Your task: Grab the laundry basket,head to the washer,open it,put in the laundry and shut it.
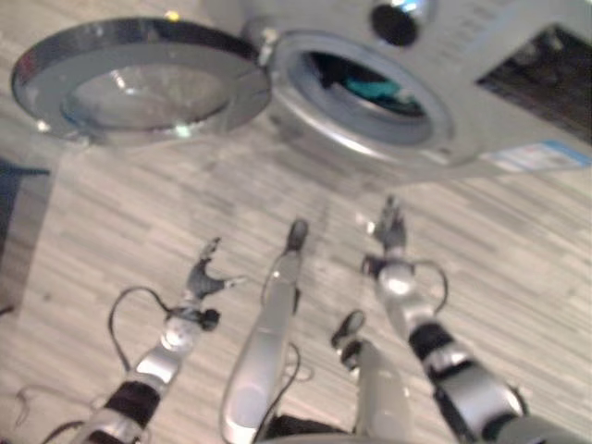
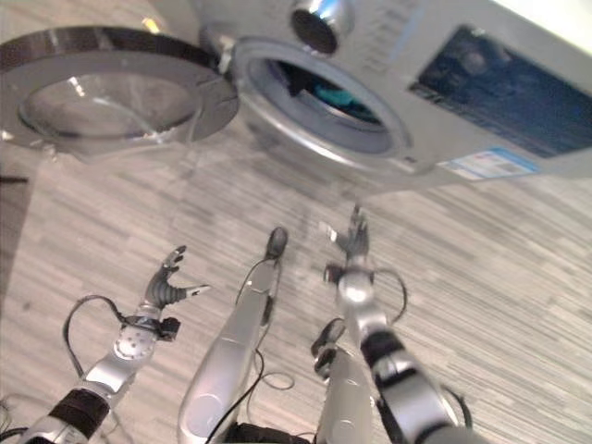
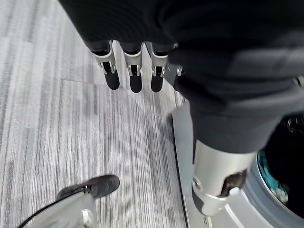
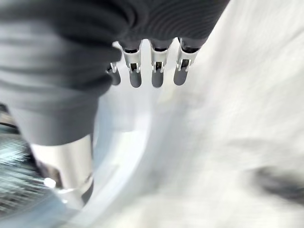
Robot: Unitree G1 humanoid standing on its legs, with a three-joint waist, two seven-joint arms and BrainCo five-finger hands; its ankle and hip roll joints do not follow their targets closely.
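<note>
gaping washer door [image 1: 139,79], laundry [image 1: 375,90] inside

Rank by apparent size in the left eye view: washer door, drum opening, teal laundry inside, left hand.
1. washer door, swung open
2. drum opening, close behind the door; nearness may skew this
3. left hand
4. teal laundry
</note>
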